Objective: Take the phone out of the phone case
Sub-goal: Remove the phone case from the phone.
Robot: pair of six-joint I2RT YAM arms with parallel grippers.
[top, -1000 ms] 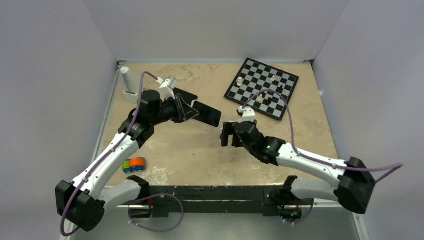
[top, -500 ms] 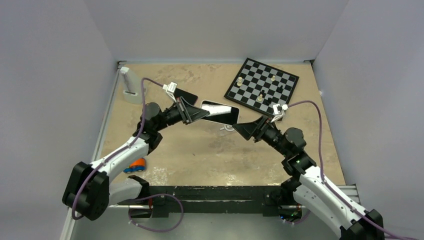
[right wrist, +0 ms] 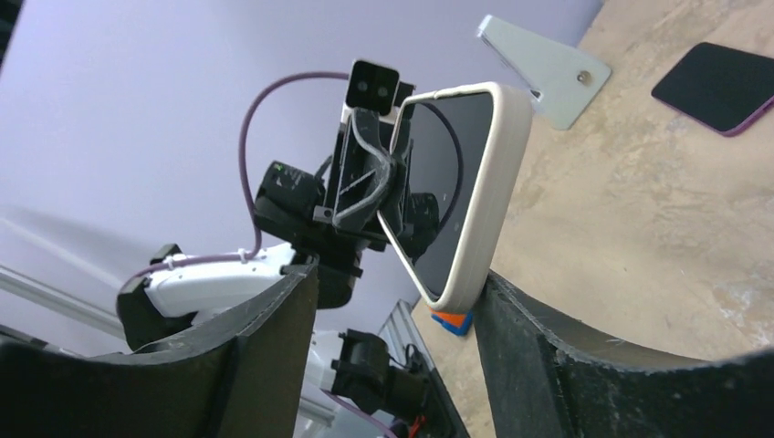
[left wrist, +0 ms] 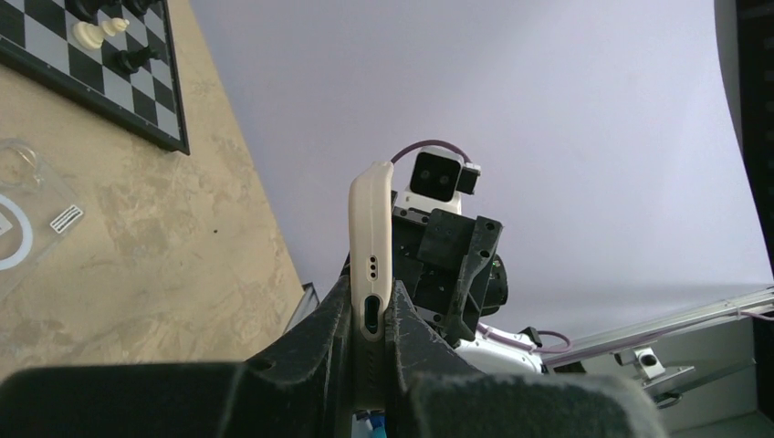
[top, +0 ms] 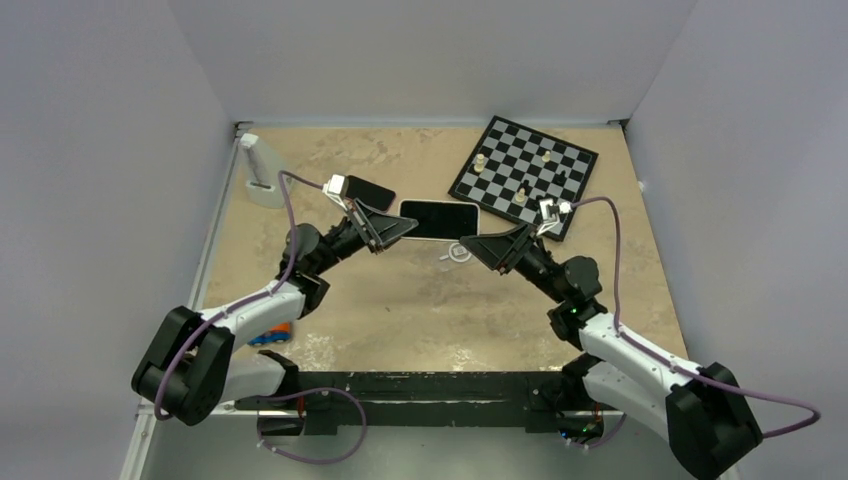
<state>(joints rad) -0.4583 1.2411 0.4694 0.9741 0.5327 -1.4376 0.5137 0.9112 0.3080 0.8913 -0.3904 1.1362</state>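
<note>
Beige mottled tabletop (top: 400, 300), pale grey walls (top: 430, 50) on three sides.

Surroundings:
- The black-and-white checkered chessboard (top: 510, 150), carrying a few pieces, lay beyond the right gripper (top: 478, 244) and well apart from it.
- A clear flat plastic piece with a white ring mark (top: 455, 250) lay on the table just under the right gripper's fingertips.
- A second dark phone (top: 372, 190) lay flat just beyond the left gripper (top: 398, 228).
- A white angled stand (top: 258, 172) stood further out to the left gripper's left.
- A small blue-and-orange toy car (top: 270, 335) sat well behind the left gripper, partly hidden by that arm.
- Purple cables looped over both wrists and crossed neither pair of jaws.

Task item: the thin black phone with a glossy screen (top: 438, 217) sat inside the whitish, rounded-corner phone case (left wrist: 371, 228). It was held up off the table, reaching from the left gripper toward the right one. The pale rim of the case showed all round the screen. The screen was dark and carried reflections.

Left gripper: clamped tight on one short end of the phone case, one finger on the front and one on the back. The left wrist view showed that end edge-on, with a port cutout and small holes just above the fingertips.

Right gripper: jaws stood apart, straddling the opposite end. In the right wrist view, a case corner lay close against the finger on the right (right wrist: 548, 365), with a wide gap to the other. No grip was visible.
</note>
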